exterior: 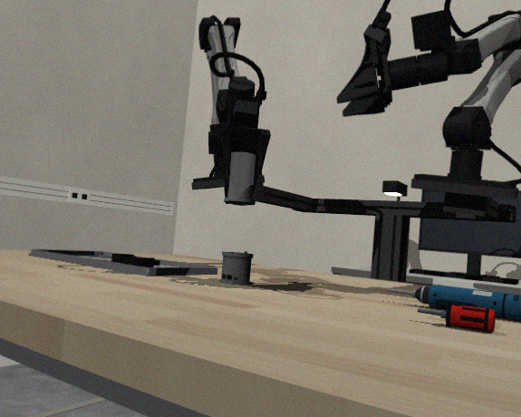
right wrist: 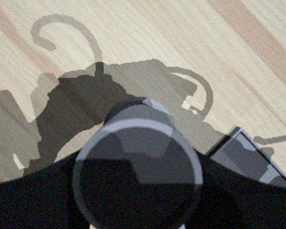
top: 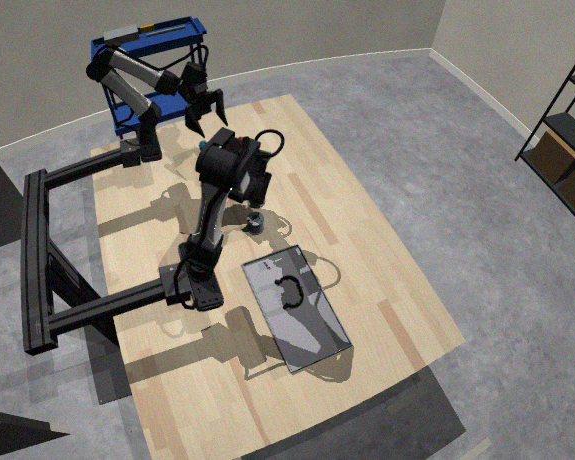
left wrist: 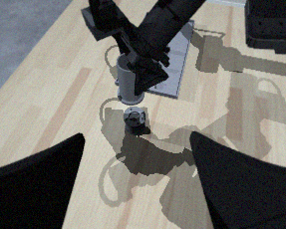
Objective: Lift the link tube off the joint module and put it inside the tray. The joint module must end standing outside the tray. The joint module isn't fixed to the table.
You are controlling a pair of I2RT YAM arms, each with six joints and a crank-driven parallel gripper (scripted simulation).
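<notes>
The grey link tube (exterior: 242,169) (left wrist: 129,80) (right wrist: 139,124) hangs upright in the air above the joint module, with a clear gap between them. My right gripper (exterior: 242,186) (right wrist: 139,137) is shut on it. The short round joint module (top: 255,224) (exterior: 236,269) (left wrist: 135,118) stands upright on the table, outside the tray. The flat grey tray (top: 297,342) (exterior: 182,271) (left wrist: 176,65) (right wrist: 239,149) lies beyond the module in the left wrist view. My left gripper (top: 215,130) (exterior: 341,106) is open and empty, high above the table at the far side in the top view.
A dark curved thing (top: 301,292) shows in the tray. A blue power screwdriver (top: 203,145) (exterior: 477,299) and a red screwdriver (top: 241,139) (exterior: 472,318) lie on the table (exterior: 255,335), partly hidden by the right arm in the top view.
</notes>
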